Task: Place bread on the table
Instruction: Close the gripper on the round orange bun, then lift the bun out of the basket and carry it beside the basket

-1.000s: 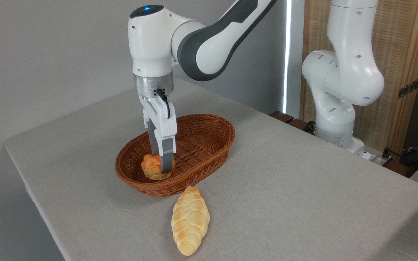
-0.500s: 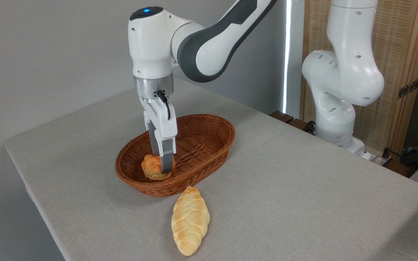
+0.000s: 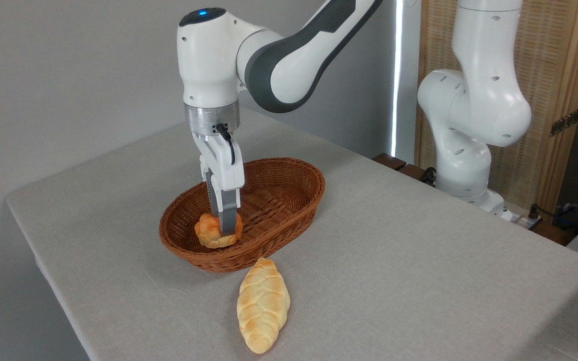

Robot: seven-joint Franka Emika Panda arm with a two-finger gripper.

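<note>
Bread (image 3: 209, 231) between claw (image 3: 225, 226) fingers, inside basket (image 3: 289, 200)

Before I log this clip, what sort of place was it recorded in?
Most likely a robotics lab or test room, not a kitchen. A white robot arm is mounted beside a plain grey cloth-covered table, cables and plugs lie at the right edge, and the walls are bare grey.

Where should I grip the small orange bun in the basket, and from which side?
Come straight down from above: the basket wall rings the bun and blocks side approaches. Pinch its rounded middle across the lobed top, fingers on opposite flanks. The gripper already stands vertical on it this way, one finger down the bun's near-right flank; that hold looks sound for lifting out.
</note>
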